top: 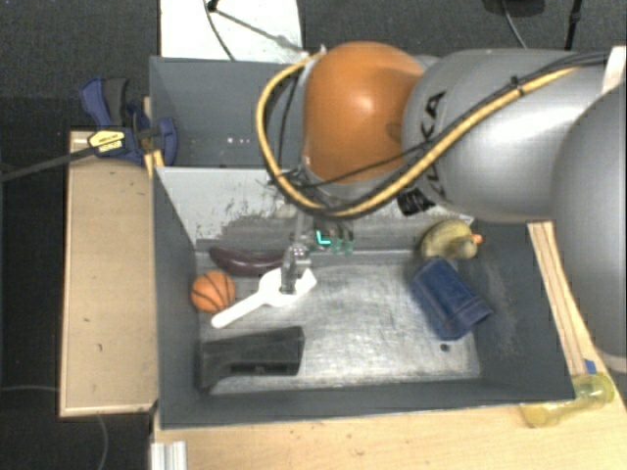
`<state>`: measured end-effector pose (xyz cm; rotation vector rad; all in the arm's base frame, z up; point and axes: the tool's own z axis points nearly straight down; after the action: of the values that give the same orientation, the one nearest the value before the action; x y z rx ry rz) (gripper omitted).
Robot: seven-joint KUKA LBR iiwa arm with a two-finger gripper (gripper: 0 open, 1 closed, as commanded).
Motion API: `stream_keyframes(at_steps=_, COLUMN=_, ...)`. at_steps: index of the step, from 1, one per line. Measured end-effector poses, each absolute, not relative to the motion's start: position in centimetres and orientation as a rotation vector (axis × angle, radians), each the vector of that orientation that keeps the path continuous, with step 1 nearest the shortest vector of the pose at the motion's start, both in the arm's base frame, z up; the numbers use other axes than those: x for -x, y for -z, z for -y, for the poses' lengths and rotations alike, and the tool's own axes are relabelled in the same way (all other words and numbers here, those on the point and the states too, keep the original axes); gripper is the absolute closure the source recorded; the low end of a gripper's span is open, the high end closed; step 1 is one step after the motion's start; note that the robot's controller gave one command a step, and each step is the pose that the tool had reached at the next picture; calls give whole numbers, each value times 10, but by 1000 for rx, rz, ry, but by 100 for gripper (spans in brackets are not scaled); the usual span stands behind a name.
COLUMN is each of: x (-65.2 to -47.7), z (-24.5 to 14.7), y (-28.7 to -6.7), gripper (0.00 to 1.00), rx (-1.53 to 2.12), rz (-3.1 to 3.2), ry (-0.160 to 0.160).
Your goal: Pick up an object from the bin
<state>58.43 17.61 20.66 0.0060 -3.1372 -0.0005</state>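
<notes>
My gripper (292,274) hangs below the orange cover in the bin's left half, its fingertip down on the broad end of a white spoon-shaped scoop (263,302). The scoop lies slanted, its handle running down-left. A dark purple eggplant (245,258) lies just behind it by the back wall. A small orange basketball (213,290) rests left of the scoop. A black rectangular block (251,353) lies in front, near the bin's front wall.
A dark blue cylinder-shaped cup (448,300) lies on its side in the right half. Behind it, at the back wall, sits a yellowish rubber duck (449,240). The arm covers the bin's upper right.
</notes>
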Motion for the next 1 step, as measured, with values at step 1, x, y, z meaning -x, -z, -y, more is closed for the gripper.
stream_keyframes(at_steps=1, x=-586, z=-175, y=-211, gripper=0, rx=-1, rz=3145, ry=3)
